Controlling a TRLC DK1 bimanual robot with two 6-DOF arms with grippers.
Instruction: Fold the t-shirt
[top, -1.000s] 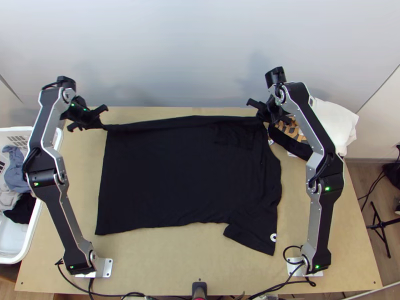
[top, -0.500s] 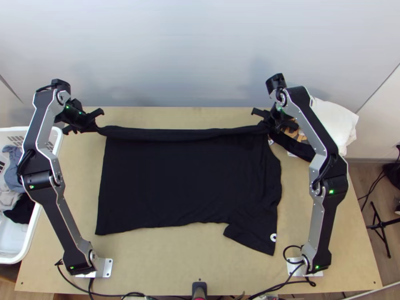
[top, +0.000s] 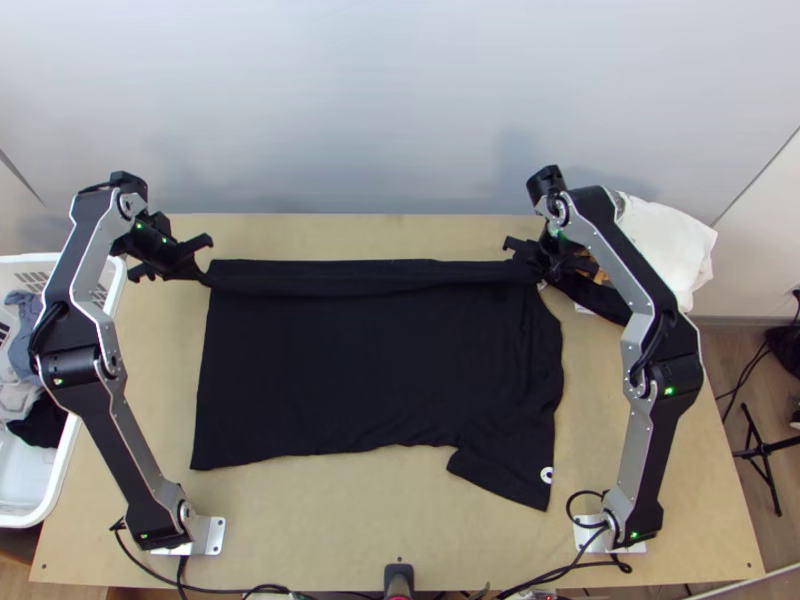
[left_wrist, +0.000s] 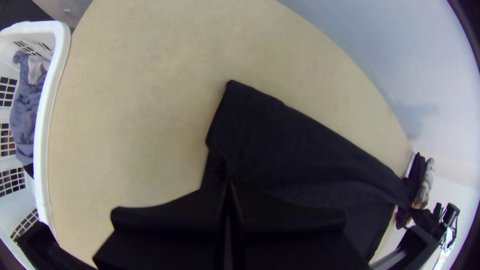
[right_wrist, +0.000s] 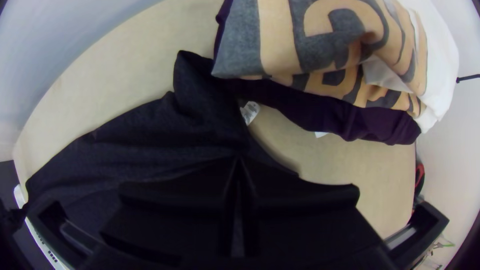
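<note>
Pinched the black t-shirt (top: 370, 360) near its far side, at opposite ends, in the left hand (top: 202, 273) and right hand (top: 543, 267). Lay mostly spread on the worktop (top: 330, 520), creased between both.

T-shirt (top: 370, 360): black, white sleeve ring (top: 547, 475) | laundry basket (left_wrist: 56, 90): white | tabletop (top: 320, 520): light tan | printed garment (right_wrist: 310, 42): tan-and-grey | cloth beneath (right_wrist: 370, 125): dark purple

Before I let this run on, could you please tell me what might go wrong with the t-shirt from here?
The right gripper pinches the black t-shirt close to the dark purple garment, which the shirt touches, so a pull might drag it along.
The left gripper holds the fold's other end; if either slips, the fold may skew.
</note>
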